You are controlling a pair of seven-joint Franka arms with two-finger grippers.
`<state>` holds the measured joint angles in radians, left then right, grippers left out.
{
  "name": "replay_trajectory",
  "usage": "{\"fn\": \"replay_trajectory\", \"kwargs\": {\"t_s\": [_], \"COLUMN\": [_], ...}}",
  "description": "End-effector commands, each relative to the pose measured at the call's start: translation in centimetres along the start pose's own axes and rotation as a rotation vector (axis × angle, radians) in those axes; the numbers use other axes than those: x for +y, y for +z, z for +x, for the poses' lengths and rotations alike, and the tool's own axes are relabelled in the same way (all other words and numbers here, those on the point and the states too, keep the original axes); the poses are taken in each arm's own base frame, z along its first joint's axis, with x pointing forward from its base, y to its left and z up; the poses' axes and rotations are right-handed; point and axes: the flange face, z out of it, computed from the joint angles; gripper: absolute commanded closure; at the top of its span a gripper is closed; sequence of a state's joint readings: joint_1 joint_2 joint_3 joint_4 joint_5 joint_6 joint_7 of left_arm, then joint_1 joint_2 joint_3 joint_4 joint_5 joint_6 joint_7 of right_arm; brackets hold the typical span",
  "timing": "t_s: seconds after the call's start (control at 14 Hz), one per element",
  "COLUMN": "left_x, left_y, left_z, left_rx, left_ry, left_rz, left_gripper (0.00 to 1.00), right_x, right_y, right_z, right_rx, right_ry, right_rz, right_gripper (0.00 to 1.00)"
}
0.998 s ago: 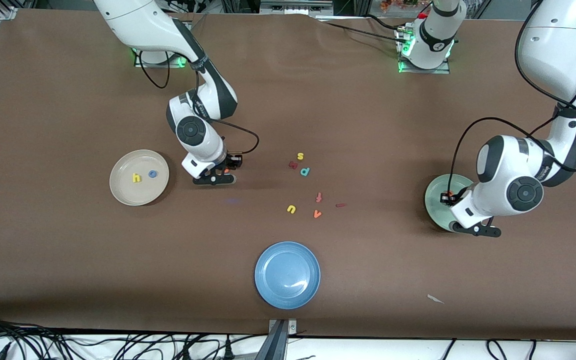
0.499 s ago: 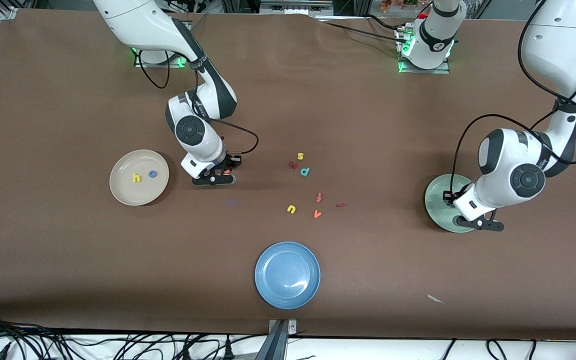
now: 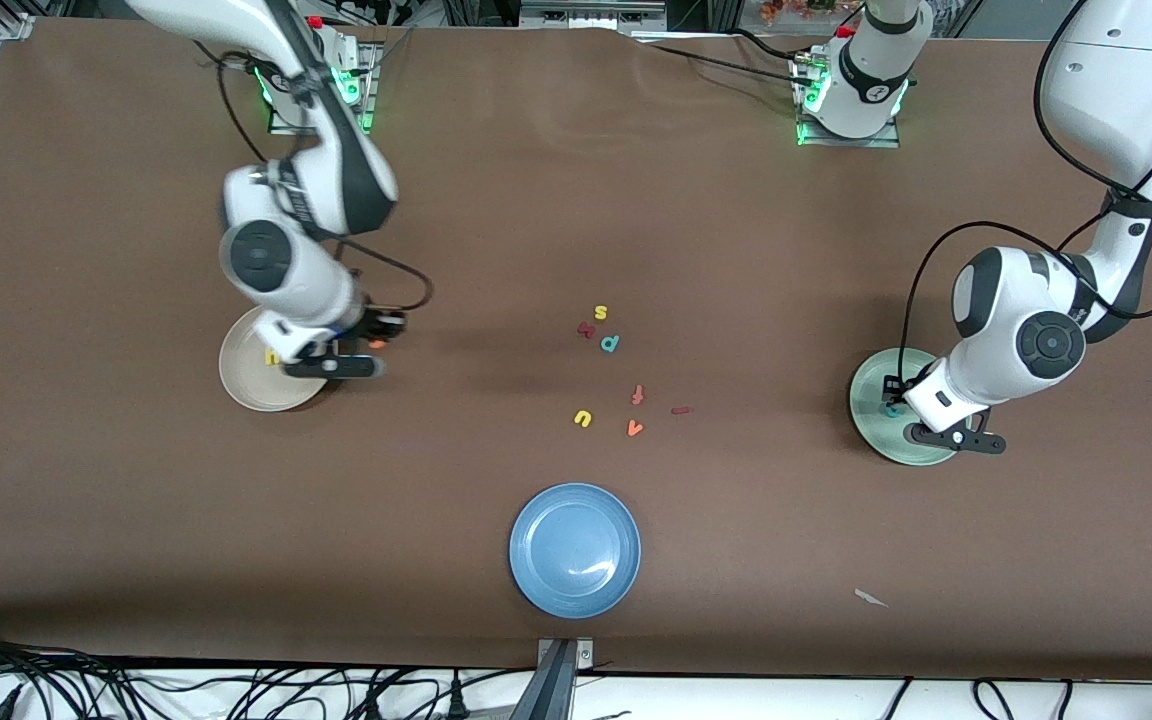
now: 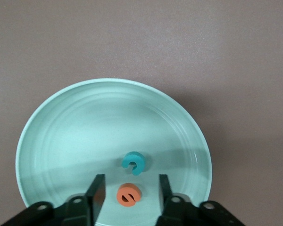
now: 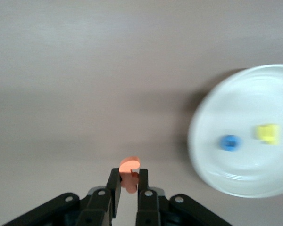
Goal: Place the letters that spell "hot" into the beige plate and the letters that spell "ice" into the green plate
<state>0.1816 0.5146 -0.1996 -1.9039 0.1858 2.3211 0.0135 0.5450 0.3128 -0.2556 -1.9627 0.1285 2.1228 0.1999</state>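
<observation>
Orange t (image 5: 129, 173) in right gripper (image 5: 129, 190)

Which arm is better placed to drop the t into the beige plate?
Right. The right gripper is shut on the orange t beside the beige plate; the left gripper hangs open over the green plate.

Robotics lab: brown-covered table (image 3: 736, 230), aluminium framing (image 3: 16, 25) at its corner, loose cables (image 3: 236, 690) along its near edge.
</observation>
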Motion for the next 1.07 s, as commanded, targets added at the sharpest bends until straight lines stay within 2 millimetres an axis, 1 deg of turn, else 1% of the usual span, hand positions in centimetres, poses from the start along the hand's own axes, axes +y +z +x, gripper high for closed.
{"fn": "replay_trajectory", "kwargs": {"t_s": [0.0, 0.07, 0.14, 0.21, 0.29, 0.36, 0.43, 0.5, 0.64, 0.71, 0.78, 0.86, 1.0], "left_x": [-0.1, 0.0, 0.4, 1.1, 3.0, 4.1, 6.0, 7.5, 10.8, 12.6, 15.1, 17.3, 20.0], "left_y": [-1.1, -1.1, -1.1, -1.2, -1.2, -1.3, -1.4, -1.3, -1.3, -1.0, -0.6, -0.4, 0.1], "left_z": [-0.5, -0.4, -0.4, -0.3, -0.1, 0.0, 0.1, 0.2, 0.1, 0.2, 0.5, 0.9, 1.5], "left_rx": [0.015, 0.016, 0.016, 0.017, 0.018, 0.020, 0.021, 0.018, 0.016, 0.012, 0.009, 0.010, 0.009], "left_ry": [0.004, -0.005, -0.030, -0.068, -0.088, -0.127, -0.166, -0.200, -0.276, -0.348, -0.420, -0.480, -0.598], "left_rz": [0.013, 0.007, 0.006, 0.007, 0.002, -0.002, -0.011, -0.019, -0.024, -0.025, -0.029, -0.033, -0.042], "left_gripper": [0.00, 0.00, 0.00, 0.00, 0.00, 0.00, 0.00, 0.00, 0.00, 0.00, 0.00, 0.00, 0.00], "right_x": [7.2, 8.6, 10.7, 12.2, 13.6, 14.0, 14.1, 14.2, 14.2, 14.2, 14.1, 14.0, 13.9], "right_y": [1.3, 2.9, 4.2, 5.7, 7.2, 8.1, 8.9, 9.3, 9.4, 9.4, 9.2, 8.8, 7.7], "right_z": [0.4, 0.2, 0.4, 0.4, 0.0, -0.5, -0.8, -0.9, -0.9, -0.9, -0.9, -0.7, -0.2], "right_rx": [-0.066, -0.088, -0.099, -0.109, -0.121, -0.113, -0.102, -0.087, -0.084, -0.085, -0.084, -0.078, -0.056], "right_ry": [-0.034, -0.058, -0.071, -0.098, -0.098, -0.102, -0.102, -0.101, -0.101, -0.101, -0.101, -0.104, -0.106], "right_rz": [-0.031, -0.040, -0.049, -0.054, -0.049, -0.051, -0.054, -0.057, -0.057, -0.057, -0.056, -0.054, -0.050], "right_gripper": [0.98, 0.98, 0.98, 0.98, 0.98, 0.98, 0.98, 0.95, 0.71, 0.34, 0.00, 0.00, 0.00]}}
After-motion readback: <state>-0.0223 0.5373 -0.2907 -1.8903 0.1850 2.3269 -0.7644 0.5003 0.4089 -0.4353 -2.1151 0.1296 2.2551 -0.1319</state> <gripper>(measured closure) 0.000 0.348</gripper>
